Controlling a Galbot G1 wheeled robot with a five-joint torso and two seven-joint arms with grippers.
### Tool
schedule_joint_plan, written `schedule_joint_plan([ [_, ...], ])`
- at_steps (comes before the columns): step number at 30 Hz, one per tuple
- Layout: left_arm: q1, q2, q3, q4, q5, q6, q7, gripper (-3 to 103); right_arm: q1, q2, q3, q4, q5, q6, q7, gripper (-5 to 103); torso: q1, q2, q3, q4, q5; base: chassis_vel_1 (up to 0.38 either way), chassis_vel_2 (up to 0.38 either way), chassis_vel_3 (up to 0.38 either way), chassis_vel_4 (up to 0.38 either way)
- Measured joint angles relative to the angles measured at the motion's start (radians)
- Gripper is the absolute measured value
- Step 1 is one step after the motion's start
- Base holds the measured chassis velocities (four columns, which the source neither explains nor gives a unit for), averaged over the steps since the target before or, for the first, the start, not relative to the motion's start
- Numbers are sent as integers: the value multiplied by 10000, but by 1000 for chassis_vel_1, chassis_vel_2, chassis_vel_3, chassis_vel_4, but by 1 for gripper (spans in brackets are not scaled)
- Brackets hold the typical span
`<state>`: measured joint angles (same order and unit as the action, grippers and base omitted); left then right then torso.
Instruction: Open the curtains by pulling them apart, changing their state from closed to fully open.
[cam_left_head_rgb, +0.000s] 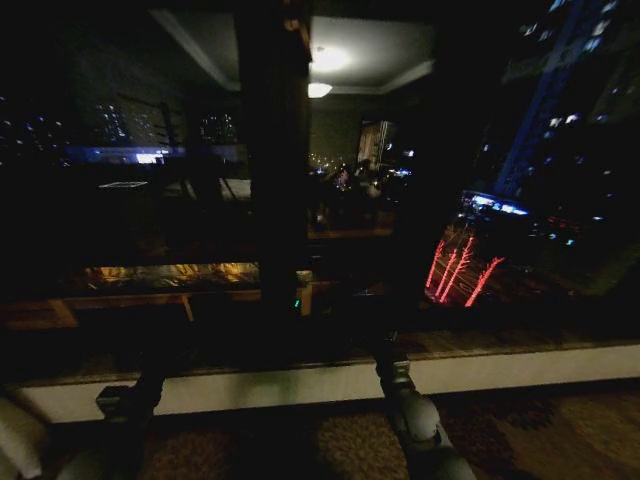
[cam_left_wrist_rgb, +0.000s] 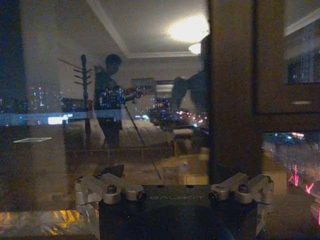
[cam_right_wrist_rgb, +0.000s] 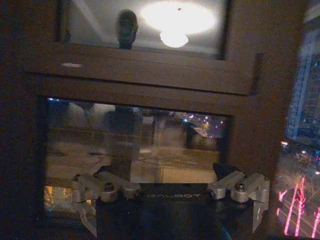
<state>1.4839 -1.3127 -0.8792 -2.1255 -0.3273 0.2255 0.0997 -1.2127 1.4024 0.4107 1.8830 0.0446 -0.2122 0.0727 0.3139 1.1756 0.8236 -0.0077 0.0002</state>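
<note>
The curtains are almost out of view. In front of me is a bare night window (cam_left_head_rgb: 480, 200) with a dark wooden frame post (cam_left_head_rgb: 272, 160). The glass reflects the lit room and shows city lights. My left gripper (cam_left_wrist_rgb: 173, 216) is held up facing the glass and the post, open, with nothing between its fingers (cam_left_wrist_rgb: 86, 209). My right gripper (cam_right_wrist_rgb: 171, 221) faces a framed pane of the same window, also open and empty. In the head view both arms rise from below, the left arm (cam_left_head_rgb: 130, 405) and the right arm (cam_left_head_rgb: 408, 405), towards the sill.
A white sill or baseboard (cam_left_head_rgb: 500, 368) runs across under the window. Patterned carpet (cam_left_head_rgb: 520, 435) lies in front of it. A pale cloth-like shape (cam_left_head_rgb: 14, 440) sits at the lower left corner; I cannot tell what it is.
</note>
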Motion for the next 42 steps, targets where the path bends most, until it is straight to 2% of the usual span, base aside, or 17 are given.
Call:
schedule_joint_plan([
  [11,-195,-62,88,363,5,-17,12,100,75,-17,145,-214,-5,-16,18,100,0,0,0,0,1,-138,-421,149,426],
  [42,-59,-193,-30,341,55,-249,44,100,84,44,88,-273,12,33,34,100,-2,1,0,0,0,49,-367,-50,372],
])
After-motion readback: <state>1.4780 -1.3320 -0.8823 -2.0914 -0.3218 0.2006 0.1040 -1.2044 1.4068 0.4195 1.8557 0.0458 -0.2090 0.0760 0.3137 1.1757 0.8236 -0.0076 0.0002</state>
